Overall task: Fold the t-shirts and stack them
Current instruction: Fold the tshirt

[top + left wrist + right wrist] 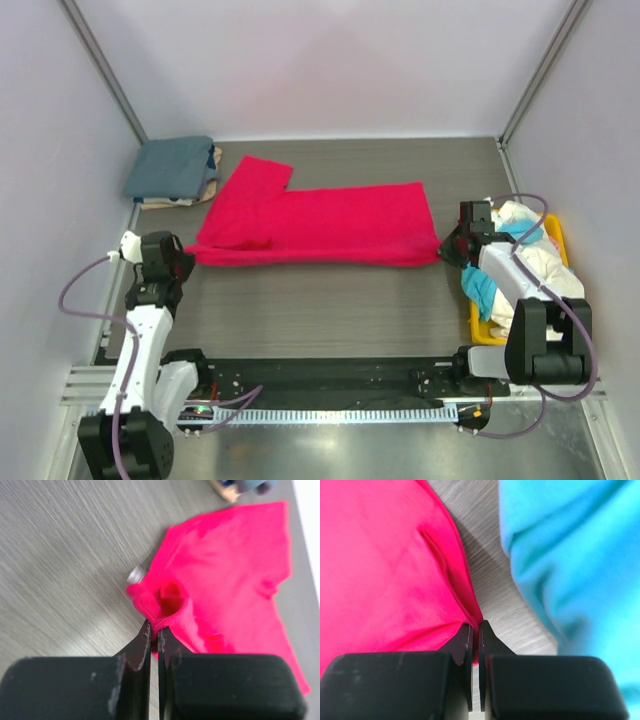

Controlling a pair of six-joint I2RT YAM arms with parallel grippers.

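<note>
The red-pink t-shirt (320,225) lies stretched across the middle of the table, folded lengthwise, one sleeve pointing to the far left. My left gripper (192,258) is shut on its near left corner; the left wrist view shows the cloth (220,565) pinched between the tips (154,630). My right gripper (447,248) is shut on the shirt's near right corner (385,565), the cloth pinched at the tips (475,629). A folded slate blue-grey shirt (170,168) lies on a tan one (170,201) at the far left. Cyan (482,288) and cream-white (535,262) shirts sit in the bin.
A yellow plastic bin (558,238) stands at the right edge, beside my right arm. The cyan cloth (570,555) hangs close to the right gripper. A small whitish label shows at the shirt's edge on the table. White walls enclose the table.
</note>
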